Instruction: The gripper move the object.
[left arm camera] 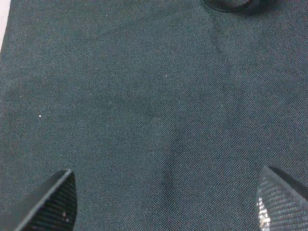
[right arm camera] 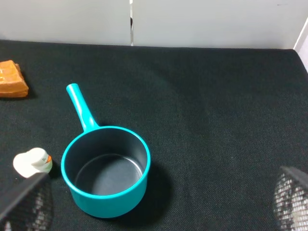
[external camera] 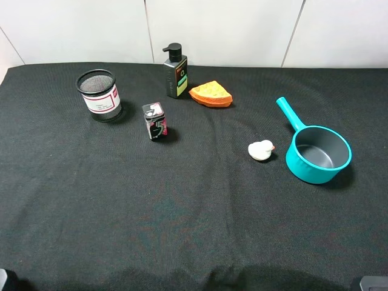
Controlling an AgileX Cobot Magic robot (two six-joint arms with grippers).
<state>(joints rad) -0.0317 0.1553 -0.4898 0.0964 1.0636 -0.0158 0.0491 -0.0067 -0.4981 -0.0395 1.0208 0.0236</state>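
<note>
The orange-yellow waffle wedge lies flat on the black cloth at the back middle, just right of the pump bottle. It also shows at the edge of the right wrist view. My left gripper is open and empty over bare cloth, far from the wedge. My right gripper is open and empty, hovering in front of the teal pan. In the exterior high view only slivers of both arms show, at the bottom corners.
A teal saucepan stands at the right, also in the right wrist view. A small white duck sits beside it. A dark pump bottle, a black mesh cup and a small dark box stand back left.
</note>
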